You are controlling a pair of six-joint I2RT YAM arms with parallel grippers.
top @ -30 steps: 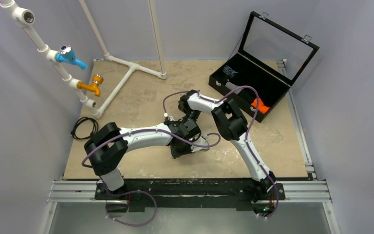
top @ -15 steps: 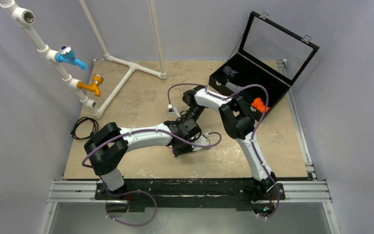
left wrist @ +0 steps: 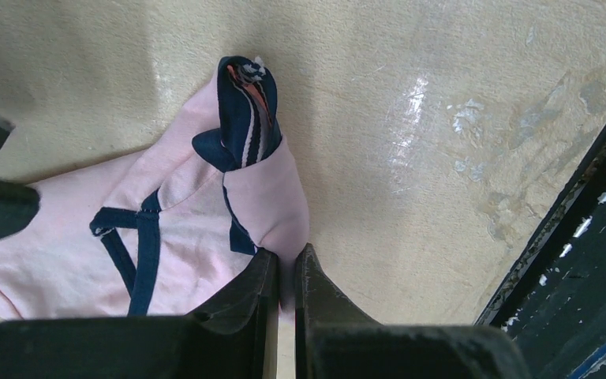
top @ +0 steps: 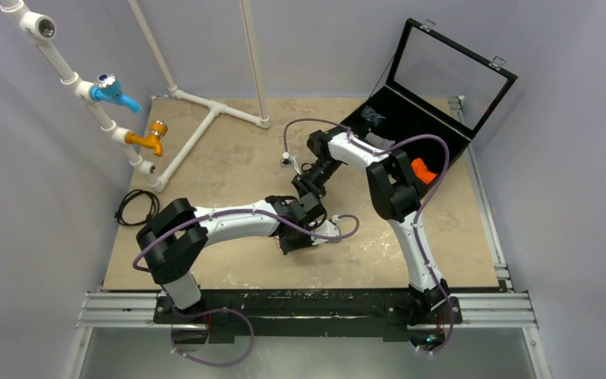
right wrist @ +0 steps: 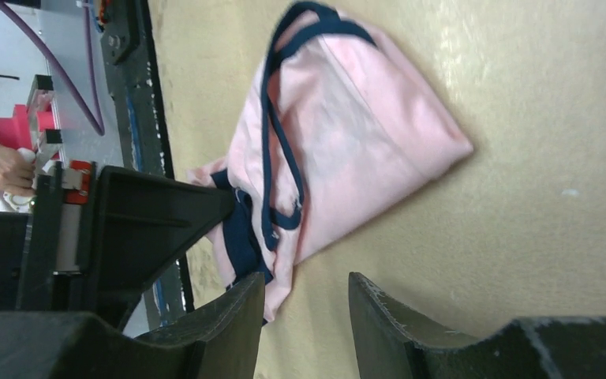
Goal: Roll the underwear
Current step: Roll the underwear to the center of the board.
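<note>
Right fingers [right wrist: 229,324] drawn back and apart, left fingers [left wrist: 248,296] pinching crumpled pink navy-trimmed underwear [left wrist: 181,213], seemingly half-folded.

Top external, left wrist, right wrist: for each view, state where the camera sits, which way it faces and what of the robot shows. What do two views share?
Top external: above and behind the bases, facing down at the table; both arms show.
Left wrist: on the left arm, facing down at the table; left fingers pinch the underwear.
Right wrist: on the right arm, facing down; open right fingers show, holding nothing.
Shared: both wrist views show the pink underwear.
</note>
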